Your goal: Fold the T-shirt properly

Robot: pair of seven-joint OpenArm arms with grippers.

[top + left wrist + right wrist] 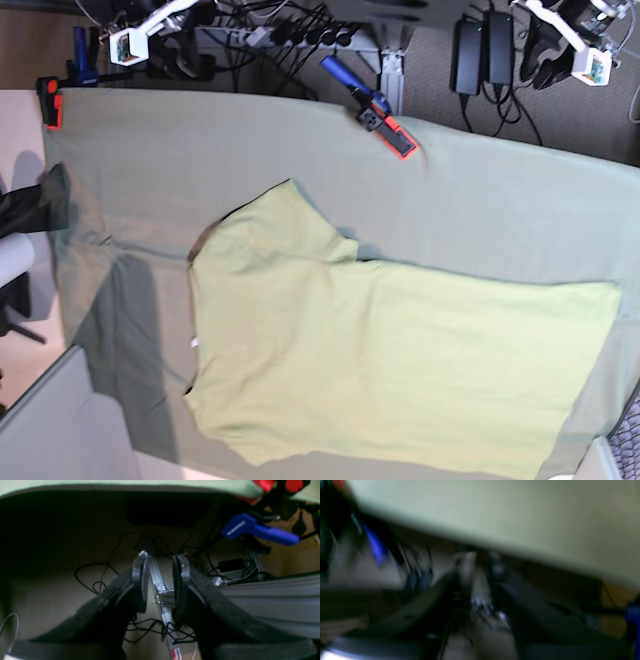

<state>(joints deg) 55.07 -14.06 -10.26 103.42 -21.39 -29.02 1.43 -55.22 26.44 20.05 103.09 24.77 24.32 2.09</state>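
A limp, light yellow-green cotton T-shirt [400, 360] lies flat; best pinched at its hem corners. Left tool [160, 580] spread, empty; right tool [475, 580] too blurred to tell.

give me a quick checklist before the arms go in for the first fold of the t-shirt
1. T-shirt lies spread flat on the table cloth: ok.
2. One sleeve is laid out and in plain sight: ok; the other sleeve is in the base view too: ok.
3. Left gripper jaws stand apart with nothing between them: ok.
4. Right gripper jaws: that wrist view is too blurred: cannot tell.
5. Both arms are off the shirt, up by the far table edge: ok.
6. Clamps holding the table cloth sit away from the shirt: ok.
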